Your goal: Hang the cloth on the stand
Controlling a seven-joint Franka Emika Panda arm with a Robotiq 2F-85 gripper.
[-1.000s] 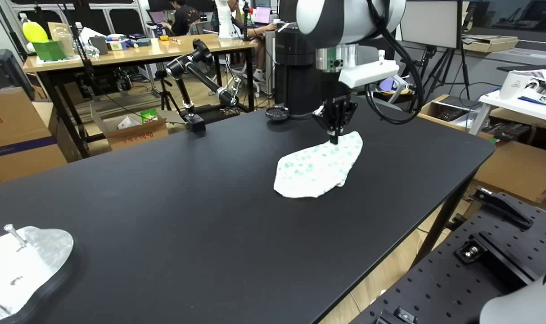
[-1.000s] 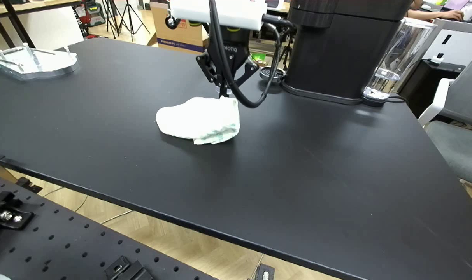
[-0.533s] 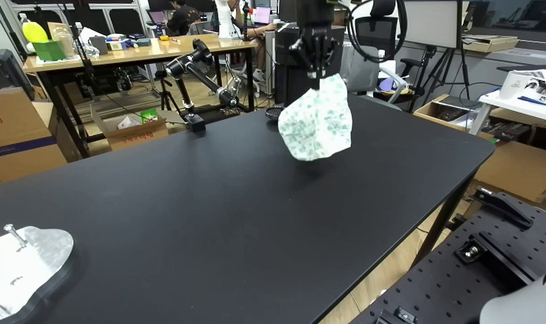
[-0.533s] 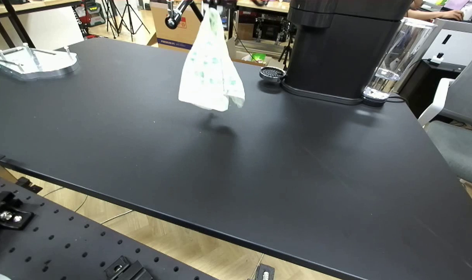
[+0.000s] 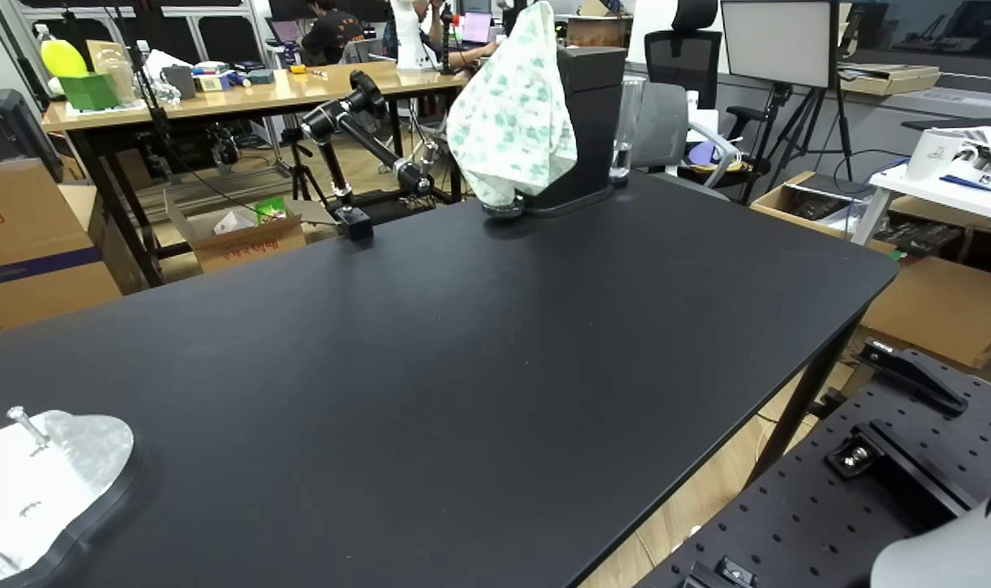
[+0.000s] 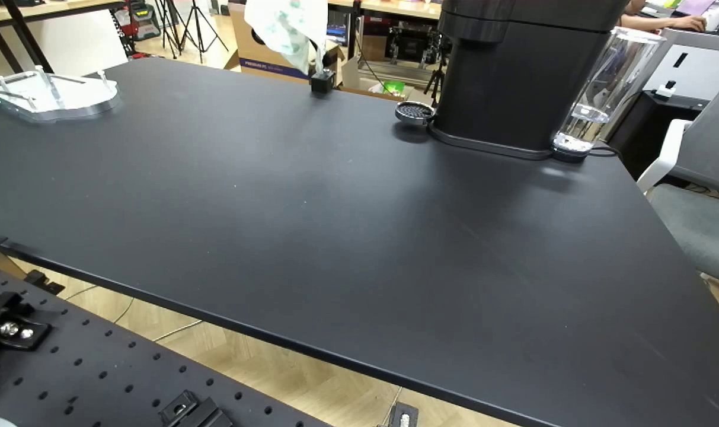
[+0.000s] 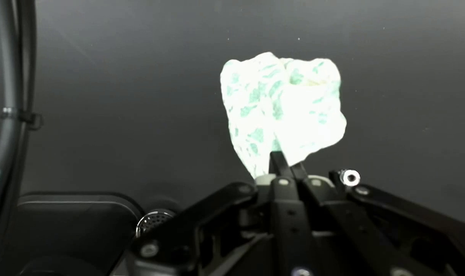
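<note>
The white cloth with green spots [image 5: 515,114] hangs in the air at the top of an exterior view, in front of the black machine. It also hangs at the top of an exterior view [image 6: 285,26], covering most of the stand. The black jointed stand [image 5: 372,145] stands at the table's back edge; its base [image 6: 322,83] shows below the cloth. In the wrist view my gripper [image 7: 288,163] is shut on the cloth [image 7: 255,107], which hangs down from the fingertips. The gripper is out of sight in both exterior views.
A tall black machine [image 6: 501,83] with a round metal dish [image 6: 414,111] stands at the back of the table, beside a clear cylinder [image 6: 587,98]. A white plate with pegs [image 5: 78,457] lies at the table's far end.
The cloth, low on the table a second ago, has been lifted high and moved back toward the stand. The gripper has risen out of both exterior views.
</note>
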